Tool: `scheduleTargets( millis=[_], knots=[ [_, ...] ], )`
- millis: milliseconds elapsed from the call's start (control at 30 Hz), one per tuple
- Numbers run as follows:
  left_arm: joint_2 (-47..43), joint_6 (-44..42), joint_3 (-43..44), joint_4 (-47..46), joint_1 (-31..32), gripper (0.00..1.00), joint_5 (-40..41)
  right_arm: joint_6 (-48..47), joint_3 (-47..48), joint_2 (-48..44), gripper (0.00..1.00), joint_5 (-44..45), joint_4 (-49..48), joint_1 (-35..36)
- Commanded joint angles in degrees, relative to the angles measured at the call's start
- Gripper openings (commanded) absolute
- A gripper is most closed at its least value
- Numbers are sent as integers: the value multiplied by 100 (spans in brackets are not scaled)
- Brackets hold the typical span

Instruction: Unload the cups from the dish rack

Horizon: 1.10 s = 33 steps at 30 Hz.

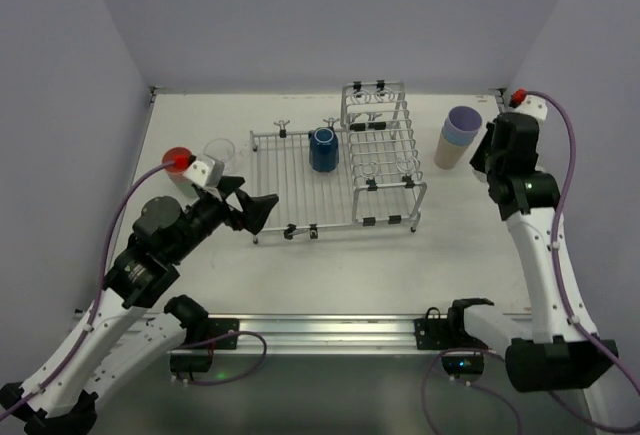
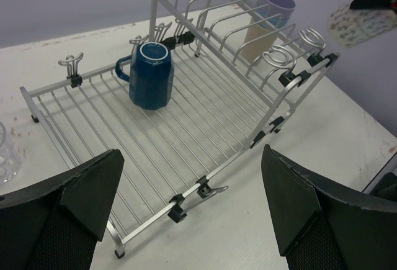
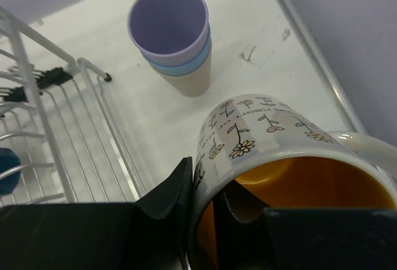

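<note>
One flowered mug [image 3: 273,135] pinched by right gripper [image 3: 206,200]; its printed lettering [image 3: 247,112] unreadable.

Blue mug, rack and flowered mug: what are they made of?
Blue mug: likely glazed ceramic; it looks thick and glossy, with bright highlights. Rack: metal wire, thin, silvery and shiny. Flowered mug, held in the right pincer: probably glazed ceramic too; smooth white outside with printed flowers, glossy orange inside.

A dark blue mug [image 1: 322,149] sits upside down on the wire rack [image 1: 300,198]'s flat half. Three stacked tumblers [image 1: 458,135] stand beside it. A flowered mug [image 3: 273,152] is held in the air.
</note>
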<state>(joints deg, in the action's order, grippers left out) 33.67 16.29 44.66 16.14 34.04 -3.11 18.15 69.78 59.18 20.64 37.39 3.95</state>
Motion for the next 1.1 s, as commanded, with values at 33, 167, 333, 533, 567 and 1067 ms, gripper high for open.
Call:
scheduleTargets(
  millis=[33,167,333,533,567,1067],
  knots=[
    [-124,-197,7,108,217,100,267,-66,168,864,0,-1211,-267,-577],
    [-141,-197,-2,109,340,100,276,-101,308,1804,0,-1747,-284,-965],
    [-185,-223,-2,135,349,100,478,-84,203,2431,0,-1933,-495,-1097],
    [-142,-223,-2,135,349,100,470,-180,-25,2933,0,-1661,-574,-1177],
    [-133,-223,7,144,357,100,478,-198,-69,2959,0,-1625,-635,-1185],
    [34,-223,7,205,340,100,663,109,-640,3030,33,-1730,-1171,-1177]
  ],
)
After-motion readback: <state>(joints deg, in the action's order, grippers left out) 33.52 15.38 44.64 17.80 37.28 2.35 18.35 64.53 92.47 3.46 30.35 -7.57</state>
